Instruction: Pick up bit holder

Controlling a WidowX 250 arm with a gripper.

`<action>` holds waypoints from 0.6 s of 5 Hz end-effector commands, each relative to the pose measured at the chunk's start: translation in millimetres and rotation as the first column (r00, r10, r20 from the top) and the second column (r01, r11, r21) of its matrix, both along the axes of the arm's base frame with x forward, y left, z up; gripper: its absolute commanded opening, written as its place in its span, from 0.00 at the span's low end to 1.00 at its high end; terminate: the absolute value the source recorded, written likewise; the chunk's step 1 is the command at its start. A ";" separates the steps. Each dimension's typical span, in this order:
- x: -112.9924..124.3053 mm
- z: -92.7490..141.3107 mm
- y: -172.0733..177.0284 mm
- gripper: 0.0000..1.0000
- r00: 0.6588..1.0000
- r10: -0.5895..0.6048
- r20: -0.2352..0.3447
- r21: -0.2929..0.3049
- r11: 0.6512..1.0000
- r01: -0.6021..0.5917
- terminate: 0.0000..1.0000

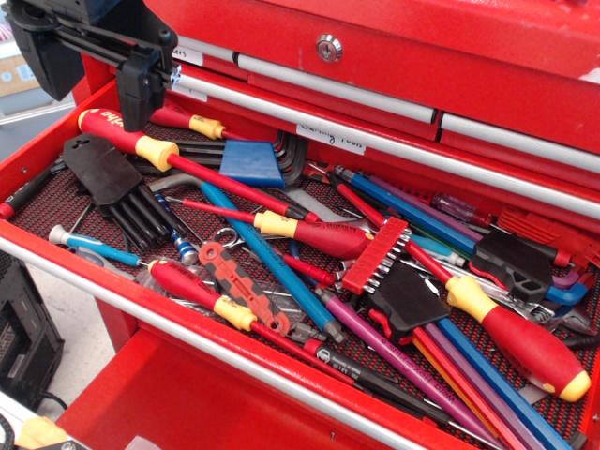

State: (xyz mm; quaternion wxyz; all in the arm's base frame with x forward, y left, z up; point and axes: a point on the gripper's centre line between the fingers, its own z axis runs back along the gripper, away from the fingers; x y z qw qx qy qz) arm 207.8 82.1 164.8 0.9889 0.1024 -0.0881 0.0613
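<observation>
The bit holder is a short red plastic bar lying tilted in the middle of the open red tool drawer, with a row of small silver bits sticking out of its right long side. It rests on top of screwdrivers, next to a black hex key holder. My black gripper hangs at the top left, above the drawer's back left corner and far from the bit holder. Its fingers stand apart with nothing between them.
The drawer is packed with red-and-yellow screwdrivers, blue and purple drivers, a flat orange-and-grey strip with holes, a blue key holder and a black fan-shaped hex key holder. The red chest's closed upper drawers rise behind.
</observation>
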 end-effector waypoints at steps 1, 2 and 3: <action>0.0 0.0 0.0 1.00 1.000 0.000 0.000 0.000 1.000 0.000 0.00; 26.3 3.4 -50.0 1.00 1.000 0.020 0.016 0.026 0.999 -0.020 0.00; 43.6 1.0 -90.6 1.00 1.000 0.014 0.025 0.032 0.999 -0.015 0.00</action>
